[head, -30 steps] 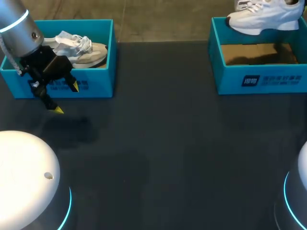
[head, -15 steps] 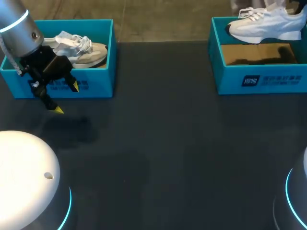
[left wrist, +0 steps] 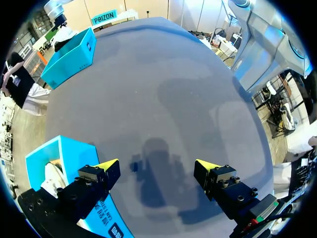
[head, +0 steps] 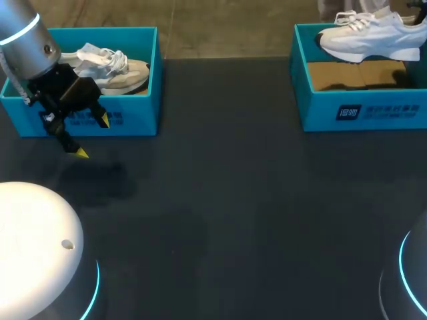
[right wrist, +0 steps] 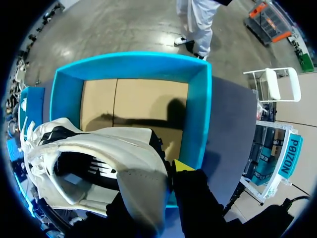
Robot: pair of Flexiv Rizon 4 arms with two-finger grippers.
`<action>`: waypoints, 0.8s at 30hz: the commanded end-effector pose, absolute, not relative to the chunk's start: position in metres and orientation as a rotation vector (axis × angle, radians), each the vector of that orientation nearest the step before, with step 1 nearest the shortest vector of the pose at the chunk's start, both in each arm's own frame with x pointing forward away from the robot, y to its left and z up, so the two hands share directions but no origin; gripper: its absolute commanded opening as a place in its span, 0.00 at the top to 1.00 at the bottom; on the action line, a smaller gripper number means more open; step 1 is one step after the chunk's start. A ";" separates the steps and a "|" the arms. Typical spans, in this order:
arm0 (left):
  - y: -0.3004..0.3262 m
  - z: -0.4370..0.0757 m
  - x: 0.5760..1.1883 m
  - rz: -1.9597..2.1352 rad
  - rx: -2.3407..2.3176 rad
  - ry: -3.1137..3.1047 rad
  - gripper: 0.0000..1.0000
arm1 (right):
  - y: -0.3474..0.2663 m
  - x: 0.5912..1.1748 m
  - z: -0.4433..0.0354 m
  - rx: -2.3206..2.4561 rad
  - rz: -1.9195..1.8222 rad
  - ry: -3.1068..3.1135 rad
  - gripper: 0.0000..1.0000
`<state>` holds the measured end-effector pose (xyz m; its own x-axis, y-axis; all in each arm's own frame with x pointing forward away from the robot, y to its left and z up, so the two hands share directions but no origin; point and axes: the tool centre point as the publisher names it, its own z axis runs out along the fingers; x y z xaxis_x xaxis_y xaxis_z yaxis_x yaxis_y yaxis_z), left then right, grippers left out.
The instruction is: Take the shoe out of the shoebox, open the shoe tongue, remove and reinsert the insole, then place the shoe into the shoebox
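Table [head: 233, 200], second shoebox [head: 143, 87] by left hand [head: 92, 137]

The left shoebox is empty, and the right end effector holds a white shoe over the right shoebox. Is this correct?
No: the left shoebox holds a shoe, as the head view shows. The right end effector holds the white shoe over the right shoebox.

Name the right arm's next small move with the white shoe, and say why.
Probably lower it straight down: the right gripper is shut on the white shoe, which hangs above the open shoebox, its cardboard floor bare underneath.
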<state>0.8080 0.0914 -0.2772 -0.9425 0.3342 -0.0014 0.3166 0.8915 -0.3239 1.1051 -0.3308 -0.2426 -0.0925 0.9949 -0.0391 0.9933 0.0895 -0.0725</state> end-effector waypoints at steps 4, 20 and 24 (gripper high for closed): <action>0.092 -0.277 0.808 0.497 -0.517 -3.002 0.00 | -0.330 1.107 -0.263 -2.308 0.040 -2.192 1.00; 0.092 -0.277 0.808 0.497 -0.517 -3.002 0.00 | -0.338 1.104 -0.298 -2.395 0.065 -2.115 1.00; 0.092 -0.277 0.808 0.497 -0.517 -3.002 0.00 | -0.339 1.100 -0.302 -2.392 0.069 -2.123 1.00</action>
<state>0.8080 0.0914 -0.2772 -0.9425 0.3342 -0.0014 0.3166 0.8915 -0.3239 1.1050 -0.3399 -0.3008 0.1206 0.9902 -0.0699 0.9927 -0.1207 0.0031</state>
